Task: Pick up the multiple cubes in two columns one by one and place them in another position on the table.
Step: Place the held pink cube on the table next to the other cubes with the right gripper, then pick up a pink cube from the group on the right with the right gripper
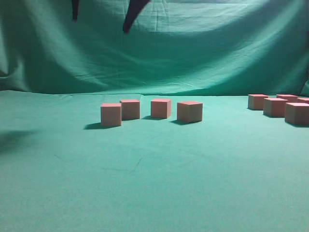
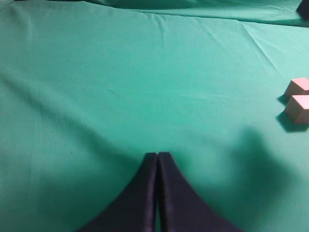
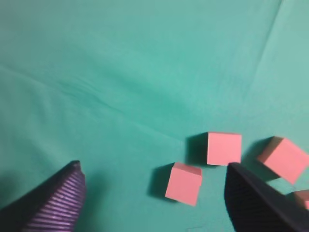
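Note:
Four pinkish-red cubes stand in a loose row mid-table (image 1: pixel 111 114), (image 1: pixel 130 109), (image 1: pixel 161 108), (image 1: pixel 189 111). Several more cubes cluster at the right edge (image 1: pixel 275 107). My left gripper (image 2: pixel 158 154) is shut and empty above bare green cloth, with two cubes (image 2: pixel 298 108) far to its right. My right gripper (image 3: pixel 152 166) is open and empty, high above the table. One cube (image 3: pixel 183 183) lies below between its fingers, and another cube (image 3: pixel 224 148) lies just beyond. Dark finger tips hang at the top of the exterior view (image 1: pixel 75 10), (image 1: pixel 131 19).
The table (image 1: pixel 154 183) is covered in wrinkled green cloth, and a draped green backdrop (image 1: pixel 193 53) rises behind it. Two further cubes (image 3: pixel 283 158) lie by the right finger in the right wrist view.

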